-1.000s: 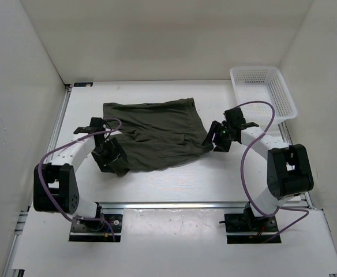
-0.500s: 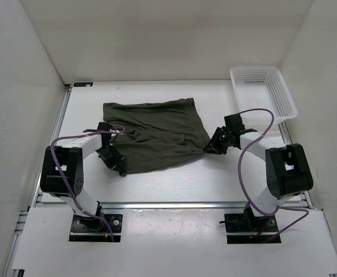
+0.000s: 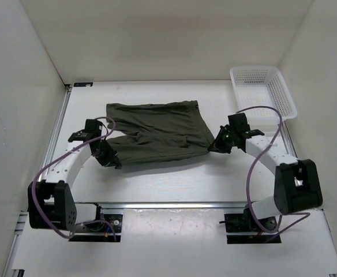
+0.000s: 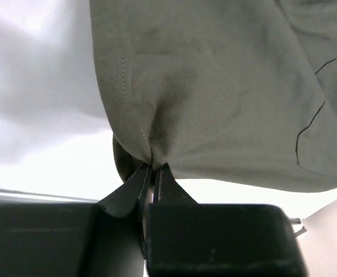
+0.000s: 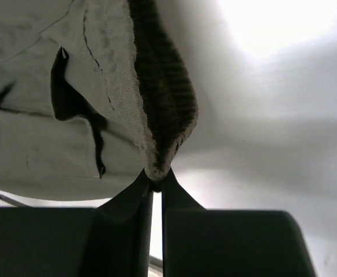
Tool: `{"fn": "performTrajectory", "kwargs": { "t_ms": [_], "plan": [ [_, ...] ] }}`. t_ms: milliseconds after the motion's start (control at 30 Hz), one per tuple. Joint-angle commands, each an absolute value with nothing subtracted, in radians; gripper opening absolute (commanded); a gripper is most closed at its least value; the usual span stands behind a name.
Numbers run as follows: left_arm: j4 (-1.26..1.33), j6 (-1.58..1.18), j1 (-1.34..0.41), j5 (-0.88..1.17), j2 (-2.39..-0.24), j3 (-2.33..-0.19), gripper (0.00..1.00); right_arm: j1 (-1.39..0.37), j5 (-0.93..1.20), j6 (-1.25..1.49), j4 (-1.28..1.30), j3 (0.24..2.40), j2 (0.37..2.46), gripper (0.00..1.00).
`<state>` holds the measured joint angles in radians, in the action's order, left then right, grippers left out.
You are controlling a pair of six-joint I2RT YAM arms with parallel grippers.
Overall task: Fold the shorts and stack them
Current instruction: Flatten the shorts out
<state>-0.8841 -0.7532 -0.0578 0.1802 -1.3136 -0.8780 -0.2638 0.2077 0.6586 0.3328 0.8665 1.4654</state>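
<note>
Left gripper is pinched tight on a seamed fold at the left end of the shorts; on its wrist camera I see the cloth bunched between the closed fingers and raised off the table there. At the other end my right gripper is clamped on the ribbed waistband, fingers nearly meeting with the band's fold wedged between them. From above, the shorts stretch between the two arms across the middle of the table, nearer the far edge than the near one. A white basket sits in the far right corner, apart from the cloth.
</note>
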Motion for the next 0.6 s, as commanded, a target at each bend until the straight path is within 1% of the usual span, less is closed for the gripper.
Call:
{"fn": "performTrajectory", "kwargs": {
  "t_ms": [0, 100, 133, 167, 200, 233, 267, 333, 367, 433, 467, 500, 533, 567],
  "plan": [
    [-0.968, -0.765, -0.071, 0.166, -1.233, -0.809, 0.10, -0.259, 0.149, 0.617, 0.434, 0.783, 1.361, 0.00],
    [-0.980, -0.792, -0.080, 0.175, -1.168, -0.749, 0.10, -0.259, 0.135, 0.641, 0.446, 0.695, 1.275, 0.00],
    [-0.980, -0.792, -0.080, 0.184, -1.154, -0.739, 0.10, -0.259, 0.121, 0.641, 0.446, 0.678, 1.253, 0.05],
    [-0.980, -0.792, -0.080, 0.184, -1.143, -0.739, 0.18, -0.259, 0.121, 0.641, 0.456, 0.663, 1.218, 0.17],
    [-0.980, -0.779, -0.080, 0.205, -1.132, -0.739, 0.49, -0.259, 0.121, 0.629, 0.465, 0.651, 1.201, 0.38],
    [-0.989, -0.767, -0.080, 0.206, -1.132, -0.739, 0.69, -0.259, 0.106, 0.629, 0.477, 0.650, 1.187, 0.67],
    [-1.000, -0.744, -0.080, 0.206, -1.143, -0.773, 0.83, -0.259, 0.083, 0.615, 0.514, 0.650, 1.161, 0.76],
    [-1.023, -0.721, -0.080, 0.187, -1.155, -0.828, 1.00, -0.259, 0.060, 0.600, 0.549, 0.692, 1.135, 0.87],
    [-1.057, -0.707, -0.080, 0.166, -1.164, -0.903, 1.00, -0.259, 0.049, 0.588, 0.578, 0.710, 1.114, 0.89],
    [-1.066, -0.690, -0.080, 0.115, -1.192, -0.984, 1.00, -0.259, 0.040, 0.577, 0.588, 0.773, 1.103, 0.90],
    [-1.066, -0.690, -0.080, 0.092, -1.210, -1.077, 1.00, -0.259, 0.040, 0.577, 0.588, 0.794, 1.103, 0.90],
    [-1.066, -0.674, -0.080, 0.077, -1.259, -1.127, 0.98, -0.259, 0.040, 0.577, 0.588, 0.817, 1.121, 0.86],
    [-1.054, -0.660, -0.080, 0.077, -1.288, -1.172, 0.93, -0.259, 0.040, 0.566, 0.569, 0.862, 1.165, 0.77],
    [-1.030, -0.647, -0.080, 0.087, -1.320, -1.211, 0.82, -0.268, 0.058, 0.566, 0.554, 0.888, 1.196, 0.42]
  ]
}}
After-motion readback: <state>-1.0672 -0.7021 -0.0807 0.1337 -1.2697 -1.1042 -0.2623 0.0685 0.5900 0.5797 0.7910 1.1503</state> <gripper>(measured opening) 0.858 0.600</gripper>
